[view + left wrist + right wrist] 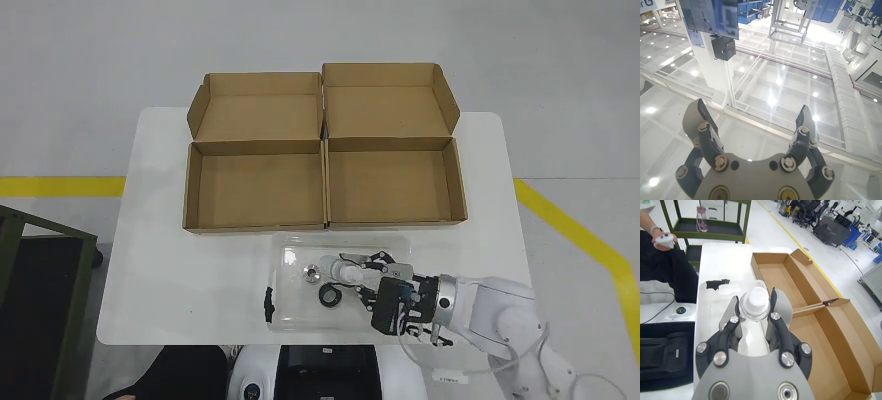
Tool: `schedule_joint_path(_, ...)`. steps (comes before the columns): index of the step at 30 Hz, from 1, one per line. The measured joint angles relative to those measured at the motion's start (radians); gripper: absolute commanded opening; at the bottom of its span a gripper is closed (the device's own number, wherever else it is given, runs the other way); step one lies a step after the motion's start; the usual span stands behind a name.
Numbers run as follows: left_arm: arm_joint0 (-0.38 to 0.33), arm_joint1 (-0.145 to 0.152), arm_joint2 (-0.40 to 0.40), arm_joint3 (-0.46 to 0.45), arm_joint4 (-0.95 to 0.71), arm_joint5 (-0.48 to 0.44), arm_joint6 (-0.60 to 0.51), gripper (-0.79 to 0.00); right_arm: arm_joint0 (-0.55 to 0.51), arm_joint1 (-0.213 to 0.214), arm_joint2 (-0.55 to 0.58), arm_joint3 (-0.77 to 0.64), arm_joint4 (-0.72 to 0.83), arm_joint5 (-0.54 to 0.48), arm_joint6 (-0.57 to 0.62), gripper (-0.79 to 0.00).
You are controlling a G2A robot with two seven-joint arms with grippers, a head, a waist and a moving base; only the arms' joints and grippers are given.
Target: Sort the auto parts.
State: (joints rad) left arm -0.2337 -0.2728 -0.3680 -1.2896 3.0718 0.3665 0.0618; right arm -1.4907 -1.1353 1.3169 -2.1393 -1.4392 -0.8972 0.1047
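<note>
Part: small clear bottle with white cap, over middle of tray, clamped in R gripper.
R gripper (755, 298): jaws closed on bottle, one pad each side of its body; arm lies across near R corner of table.
Why held so: prob. body gives surest bite on a round pc; low, flat approach suits a shallow tray.
Tray (300, 316): clear, at near edge of table (180, 280), just in front of boxes. Likely the supply bin, set close to both.
Other parts: metal pc (311, 270) and black ring (329, 296), in tray, just L of bottle, near each other.
Boxes: L box (255, 190) and R box (395, 186), side by side, touching, lids folded back away from tray. Prob. so nothing blocks a drop from tray side; one box per part type, at a guess.
L gripper (753, 121): jaws wide apart, holding nothing, aimed up at ceiling; looks parked away from work.
Bottle is lifted well clear of tray floor. Hard to tell: bottle's lower end hidden by pads; clear body hard to make out. Black scrap (268, 303) at tray's L end: tape or part, cannot say. Which box bottle belongs in: nothing to go on.
</note>
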Motion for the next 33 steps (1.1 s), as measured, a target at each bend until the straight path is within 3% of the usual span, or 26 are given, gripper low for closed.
schedule_joint_path(10,0.000,0.000,0.000,0.000,0.000,0.000,0.000,0.000,0.111,-0.011,-0.021,0.083,0.291,0.071,-0.091,-0.785)
schedule_joint_path(21,0.000,0.000,0.000,0.000,0.000,0.000,0.000,0.000,0.147,-0.011,0.010,0.162,0.583,0.074,-0.128,-0.785)
schedule_joint_path(33,0.000,0.000,0.000,0.000,0.000,0.000,0.000,0.000,0.156,-0.005,0.032,0.178,0.709,0.040,-0.097,-0.785)
